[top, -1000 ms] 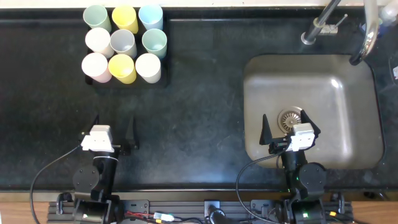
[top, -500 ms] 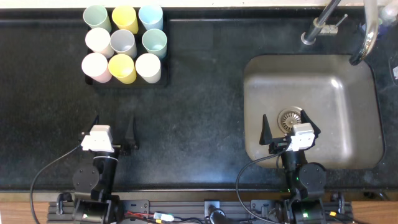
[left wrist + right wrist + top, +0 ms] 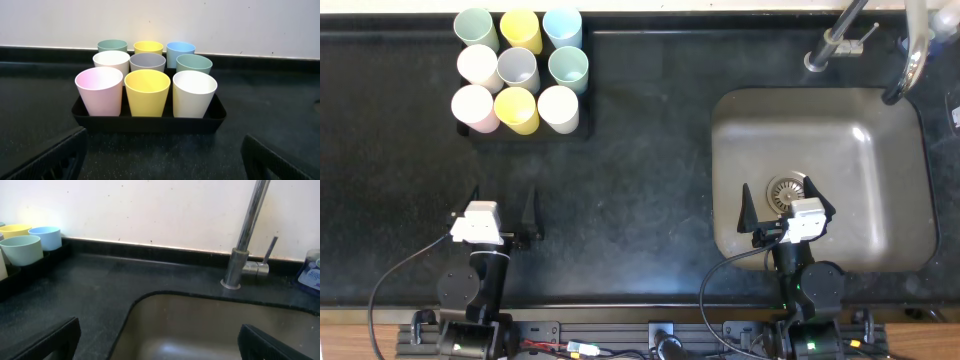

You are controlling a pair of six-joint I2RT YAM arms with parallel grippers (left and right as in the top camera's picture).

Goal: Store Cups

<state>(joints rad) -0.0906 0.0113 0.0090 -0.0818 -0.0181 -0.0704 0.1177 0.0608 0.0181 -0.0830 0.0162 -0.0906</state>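
Several pastel cups stand upright in three rows on a black tray (image 3: 586, 128) (image 3: 150, 123) at the counter's back left. The front row holds a pink cup (image 3: 99, 91), a yellow cup (image 3: 147, 92) and a white cup (image 3: 194, 93). My left gripper (image 3: 503, 205) (image 3: 165, 155) hovers open near the front edge, well short of the tray, nothing between its fingers. My right gripper (image 3: 780, 203) (image 3: 160, 340) is open over the front part of the steel sink (image 3: 880, 245) (image 3: 200, 325), holding nothing.
A tap (image 3: 840, 35) (image 3: 247, 235) rises behind the sink, with a soap bottle (image 3: 310, 272) to its right. Black countertop (image 3: 640, 190) stretches between tray and sink. A pale wall (image 3: 160, 20) backs the counter.
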